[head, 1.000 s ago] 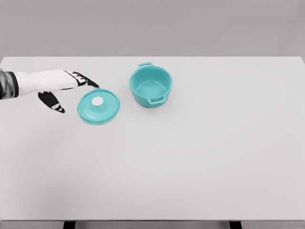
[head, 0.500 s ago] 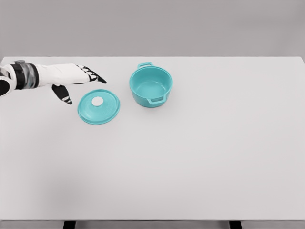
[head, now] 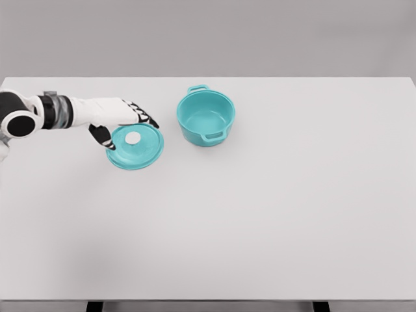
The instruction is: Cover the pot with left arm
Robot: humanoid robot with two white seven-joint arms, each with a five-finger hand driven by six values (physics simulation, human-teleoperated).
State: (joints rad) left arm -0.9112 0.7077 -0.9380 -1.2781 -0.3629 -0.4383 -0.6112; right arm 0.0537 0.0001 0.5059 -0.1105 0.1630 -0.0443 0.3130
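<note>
Head view: left hand over the teal lid, fingers apart, seemingly not gripping; pot uncovered.

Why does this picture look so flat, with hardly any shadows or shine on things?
Head view: it is a simulator's render with soft, even light; the white table shows no glare, only a faint grey smudge low on the left. Head view: the teal pot has mild shading inside, and the lid is evenly lit. Head view: everything is sharp, including the left hand; no blur or warping.
</note>
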